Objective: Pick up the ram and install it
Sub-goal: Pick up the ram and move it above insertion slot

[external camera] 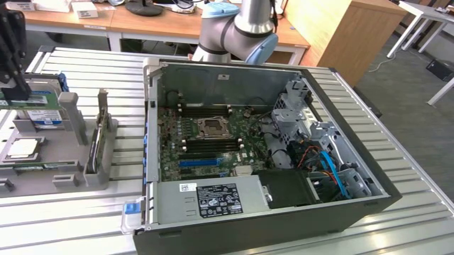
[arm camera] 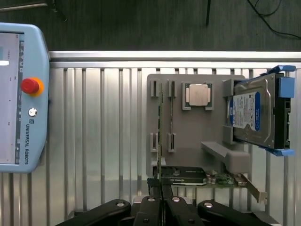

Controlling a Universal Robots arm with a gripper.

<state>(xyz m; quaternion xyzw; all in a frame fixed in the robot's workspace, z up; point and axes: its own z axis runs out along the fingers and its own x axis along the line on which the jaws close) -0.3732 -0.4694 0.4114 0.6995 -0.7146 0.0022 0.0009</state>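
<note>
The pick-up half looks done and the install half has not begun. In the wrist view the fingers are closed almost completely on the ram, which shows edge-on as a thin line running away from them over the grey holder. In the exterior view the same green stick, with its white label, sits at the far left under the black fingers, over the holder and well apart from the open computer case. The black memory slots on the board inside the case appear empty, so the carry and the seating are both left to do.

The stick looks to have come free of its slots in the holder. Seen edge-on it lies beside the empty left slots, and the exterior view cuts off the holder's left side and most of the fingers.

A second thin line beside the stick may be another one, though that is not clear. Beside them in the holder are a processor chip, a hard drive and an expansion card that is partly hidden by the fingers. A control tablet lies on the slatted bench, cut off at the edge.
</note>
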